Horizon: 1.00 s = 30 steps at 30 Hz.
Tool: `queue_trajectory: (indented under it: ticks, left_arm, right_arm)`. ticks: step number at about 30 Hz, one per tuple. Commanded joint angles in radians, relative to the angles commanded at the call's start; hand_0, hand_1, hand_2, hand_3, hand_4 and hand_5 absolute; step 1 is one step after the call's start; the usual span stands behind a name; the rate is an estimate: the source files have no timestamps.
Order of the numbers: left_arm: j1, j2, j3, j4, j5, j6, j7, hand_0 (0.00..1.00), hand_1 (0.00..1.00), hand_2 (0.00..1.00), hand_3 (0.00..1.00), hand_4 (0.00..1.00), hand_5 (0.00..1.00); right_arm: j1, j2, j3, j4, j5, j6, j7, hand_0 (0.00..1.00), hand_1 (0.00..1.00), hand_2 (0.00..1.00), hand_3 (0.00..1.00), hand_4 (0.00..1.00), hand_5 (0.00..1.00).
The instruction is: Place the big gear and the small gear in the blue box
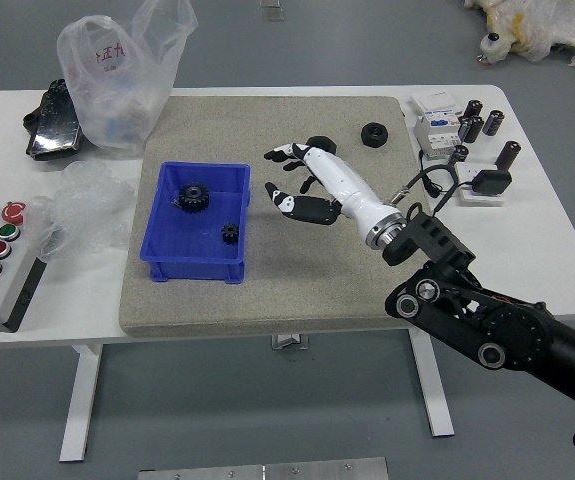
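As the big gear (193,197) and small gear (230,234) lie leftward in the blue box (189,270), the robot hand (333,177) hangs spread, empty.

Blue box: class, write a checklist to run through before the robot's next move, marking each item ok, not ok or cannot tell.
1. Big gear inside the blue box: ok.
2. Small gear inside the box, near its right wall: ok.
3. Right hand empty, fingers open: ok.
4. Right hand outside the box: ok, to its right.
5. Right hand not touching the black ring it partly hides: cannot tell.
6. Left hand's position: cannot tell, out of view.
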Motion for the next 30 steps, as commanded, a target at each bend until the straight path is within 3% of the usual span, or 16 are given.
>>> queue_trajectory:
  ticks: [2, 3, 7, 12, 21, 30]
  left_arm:
    - [-0.001, 0.003, 0.002, 0.001, 0.001, -0.001, -0.004, 0.719, 0.577, 0.568, 0.679, 0.688, 0.524]
    - [-0.001, 0.004, 0.002, 0.001, 0.003, -0.001, -0.004, 0.720, 0.577, 0.568, 0.679, 0.687, 0.522]
    - [0.002, 0.007, 0.008, 0.002, 0.002, -0.002, -0.010, 0.720, 0.577, 0.568, 0.679, 0.687, 0.522]
    - [0.009, 0.001, 0.034, 0.004, -0.034, 0.008, -0.019, 0.719, 0.577, 0.567, 0.679, 0.688, 0.521]
    - [0.010, -0.005, 0.080, 0.008, -0.086, 0.021, -0.035, 0.718, 0.577, 0.566, 0.677, 0.689, 0.517]
    - [0.010, -0.005, 0.086, 0.008, -0.091, 0.020, -0.036, 0.718, 0.577, 0.566, 0.676, 0.690, 0.516]
  right_arm:
    - [-0.043, -0.018, 0.056, 0.021, 0.076, 0.023, 0.051, 0.480, 0.668, 0.708, 0.679, 0.578, 0.317]
    - [-0.063, -0.024, 0.080, 0.028, 0.111, 0.032, 0.074, 0.537, 0.660, 0.690, 0.677, 0.597, 0.318]
    - [-0.148, -0.045, 0.173, 0.037, 0.257, 0.080, 0.165, 0.537, 0.660, 0.690, 0.677, 0.597, 0.318]
    - [-0.243, -0.054, 0.263, 0.029, 0.414, 0.123, 0.238, 0.569, 0.654, 0.678, 0.673, 0.635, 0.344]
    - [-0.322, -0.063, 0.352, 0.015, 0.628, 0.173, 0.282, 0.568, 0.647, 0.667, 0.668, 0.664, 0.387]
    - [-0.330, -0.060, 0.380, 0.017, 0.659, 0.177, 0.289, 0.561, 0.645, 0.661, 0.669, 0.668, 0.394]
